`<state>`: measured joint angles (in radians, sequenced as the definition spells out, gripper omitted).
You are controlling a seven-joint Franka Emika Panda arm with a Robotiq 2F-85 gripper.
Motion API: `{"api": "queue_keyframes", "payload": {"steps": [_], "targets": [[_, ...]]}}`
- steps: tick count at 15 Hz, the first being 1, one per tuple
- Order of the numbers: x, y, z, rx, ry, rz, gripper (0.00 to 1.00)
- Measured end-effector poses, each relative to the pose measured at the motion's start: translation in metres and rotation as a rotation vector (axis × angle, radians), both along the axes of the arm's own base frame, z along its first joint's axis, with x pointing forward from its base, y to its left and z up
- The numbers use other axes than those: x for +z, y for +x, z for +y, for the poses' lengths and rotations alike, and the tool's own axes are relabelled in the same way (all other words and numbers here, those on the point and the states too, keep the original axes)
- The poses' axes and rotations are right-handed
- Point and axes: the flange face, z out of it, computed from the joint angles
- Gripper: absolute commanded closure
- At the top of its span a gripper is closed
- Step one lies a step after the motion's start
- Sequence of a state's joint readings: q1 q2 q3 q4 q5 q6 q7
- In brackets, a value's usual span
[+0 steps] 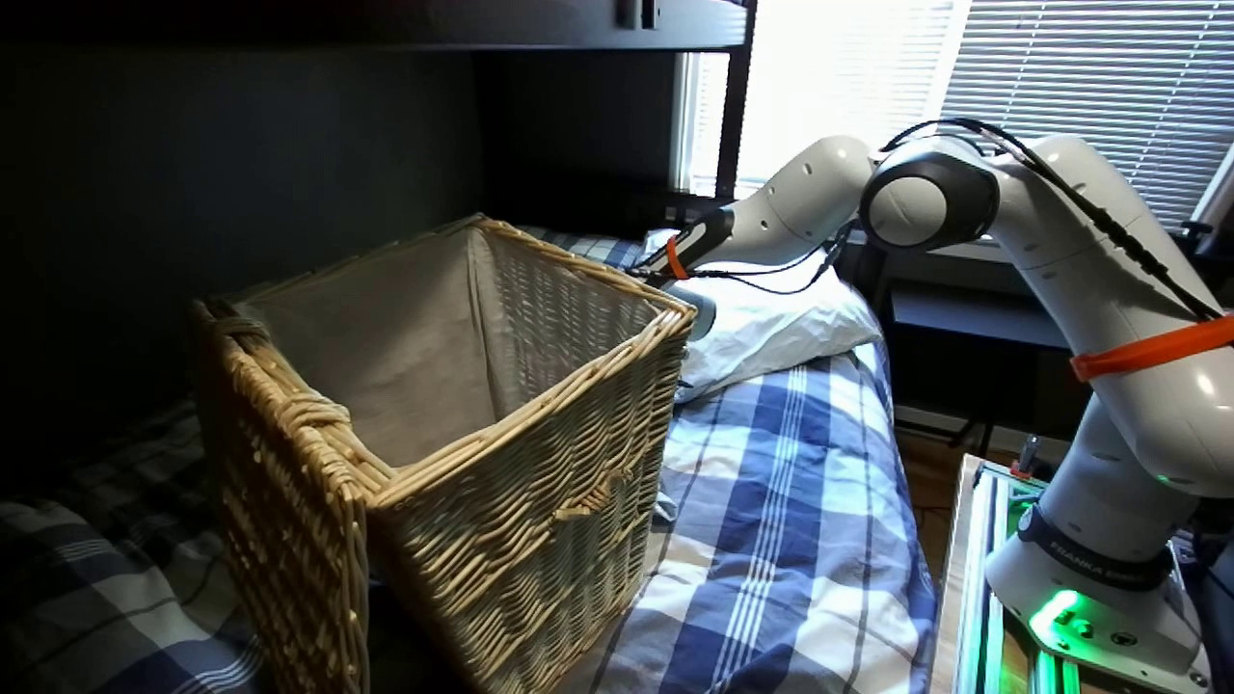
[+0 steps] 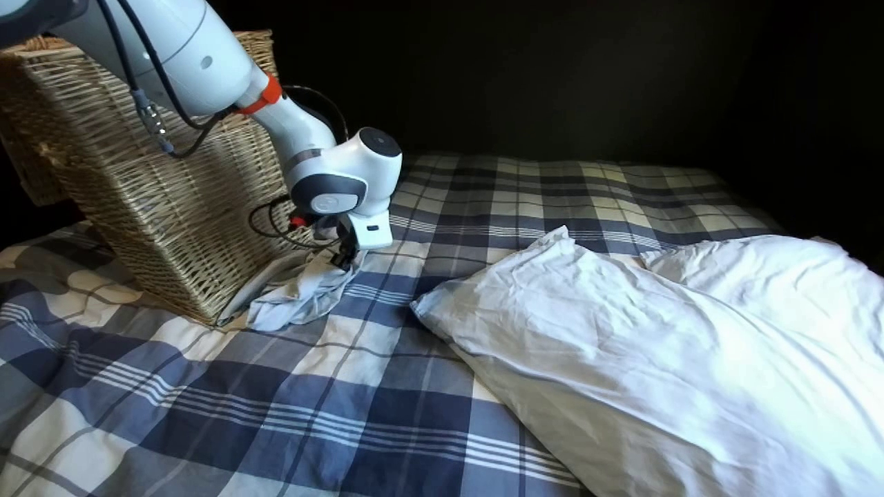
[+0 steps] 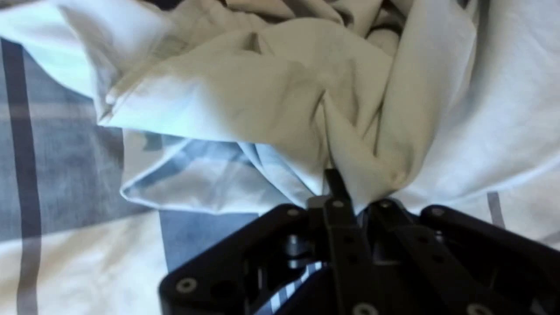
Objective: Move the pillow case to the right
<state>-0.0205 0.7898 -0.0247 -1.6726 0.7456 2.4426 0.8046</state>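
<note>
Dim bunk-bed nook w/ dark wall; bright window & white slatted blinds at far end in an exterior view, dark bunk frame overhead. Below, blue, grey & white plaid bedspread. On it, tall tan wicker basket, open-topped, w/ pale cloth lining. Rumpled off-white fabric pillow case on bedspread at basket's foot, seemingly touching. Blocking that side: basket wall. To right of same view, big white pillow, well apart from case, strip of plaid btwn.

Black two-finger gripper clamped on case, fold pinched btwn fingertips in wrist view. White jointed arm w/ orange bands slanting in front of basket, covering pt. of its wicker.

Hidden in an exterior view: gripper & most of case, behind basket; small pale scrap past basket's edge, can't tell of what. Cut off: case at top & right of wrist view; pillow at lower right, arm at upper left in an exterior view. Hard to make out: far corner, near-black; white lump behind pillow, can't tell if separate. Out of sight: case underside, basket floor.
</note>
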Motion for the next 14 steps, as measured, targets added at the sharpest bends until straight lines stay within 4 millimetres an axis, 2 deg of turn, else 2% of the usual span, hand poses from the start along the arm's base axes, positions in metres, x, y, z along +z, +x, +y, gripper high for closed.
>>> {"api": "queue_keyframes", "payload": {"steps": [6,9,12,14], "targets": [[0.034,-0.002,-0.076,0.036,-0.156,-0.145,0.99],[0.064,-0.007,-0.122,0.062,-0.238,-0.227,0.99],[0.098,-0.019,-0.177,0.074,-0.330,-0.309,0.99],[0.112,-0.030,-0.206,0.109,-0.371,-0.338,0.99]]}}
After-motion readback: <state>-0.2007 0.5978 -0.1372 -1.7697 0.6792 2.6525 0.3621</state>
